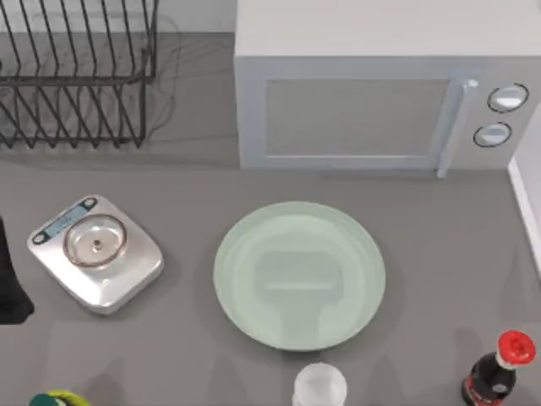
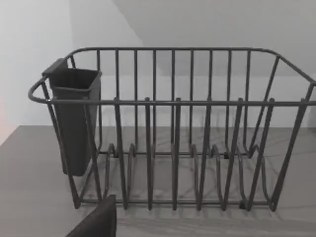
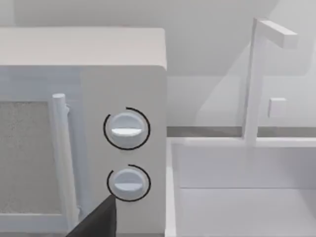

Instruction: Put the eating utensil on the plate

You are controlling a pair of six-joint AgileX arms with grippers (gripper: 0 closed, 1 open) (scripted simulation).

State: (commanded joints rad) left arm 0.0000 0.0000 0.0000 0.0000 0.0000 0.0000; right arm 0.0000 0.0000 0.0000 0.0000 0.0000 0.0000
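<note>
The pale mint-green plate (image 1: 299, 275) lies flat in the middle of the table with nothing on it. A white translucent rounded shape (image 1: 319, 387) sits just in front of the plate, cut off by the front edge of the top view; it looks like the top of an upright bottle or shaker. A dark part of my left arm (image 1: 10, 283) stands at the table's left edge. A dark piece of my left gripper (image 2: 96, 222) faces the dish rack. A dark piece of my right gripper (image 3: 96, 219) faces the microwave's knobs.
A silver kitchen scale (image 1: 97, 252) sits left of the plate. The wire dish rack (image 1: 76, 76) stands back left and a white microwave (image 1: 380, 93) back centre. A red-capped dark bottle (image 1: 497, 372) is front right, a yellow-green object (image 1: 55, 398) front left, and a white sink (image 3: 247, 187) lies right of the microwave.
</note>
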